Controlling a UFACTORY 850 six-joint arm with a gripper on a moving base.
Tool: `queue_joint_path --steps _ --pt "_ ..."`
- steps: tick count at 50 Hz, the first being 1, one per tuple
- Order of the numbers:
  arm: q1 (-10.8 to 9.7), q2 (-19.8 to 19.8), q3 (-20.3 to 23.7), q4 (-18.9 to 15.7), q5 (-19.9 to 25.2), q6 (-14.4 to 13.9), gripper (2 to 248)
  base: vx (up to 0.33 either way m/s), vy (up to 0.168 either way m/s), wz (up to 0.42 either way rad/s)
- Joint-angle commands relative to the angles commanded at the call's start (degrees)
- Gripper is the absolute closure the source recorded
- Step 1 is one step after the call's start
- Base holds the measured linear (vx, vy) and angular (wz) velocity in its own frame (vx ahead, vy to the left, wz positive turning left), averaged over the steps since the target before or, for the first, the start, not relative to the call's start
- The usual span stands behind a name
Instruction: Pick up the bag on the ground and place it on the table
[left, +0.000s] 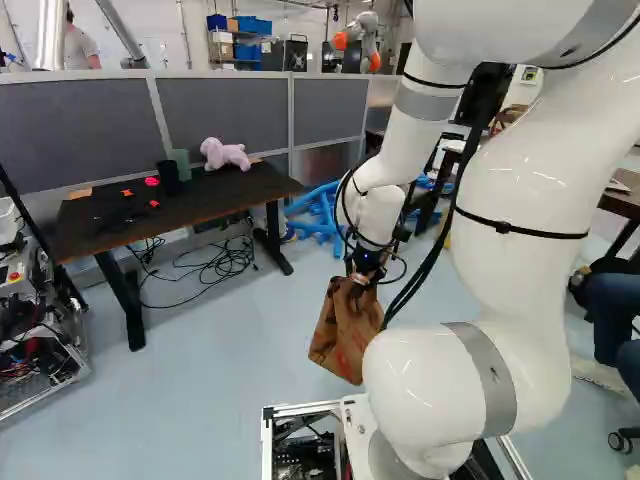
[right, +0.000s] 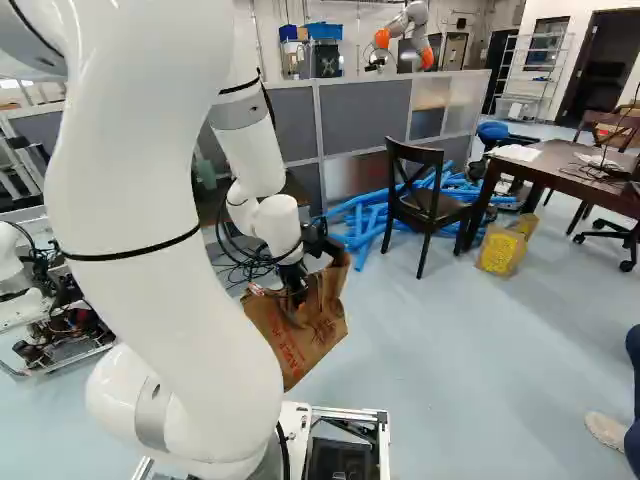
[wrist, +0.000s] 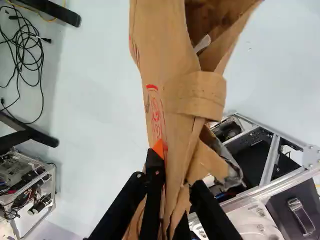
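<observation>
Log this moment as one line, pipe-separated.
Gripper: shut on brown paper bag | Bag: hanging above floor | Dark table: bag not yet placed

Count across views: paper bag, 1; two-finger gripper, 1; dark-topped tables, 2; pink plush toy, 1; black cylindrical container, 1; small red pieces, 3; wooden chairs, at least 2. Blue tubes: many; they overlap, so n is unreadable. Loose black cables: several, tangled, exact n unclear.
</observation>
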Motion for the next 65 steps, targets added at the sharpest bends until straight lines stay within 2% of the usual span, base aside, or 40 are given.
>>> queue_joint_path --steps 33,65 --pt "-2.5 5.6 -2.4 -9.5 -6.2 0.0 229 0.000 0.000 0.000" --pt "-4.6 9.3 -6.1 -18.8 -12.3 0.0 229 0.000 0.000 0.000"
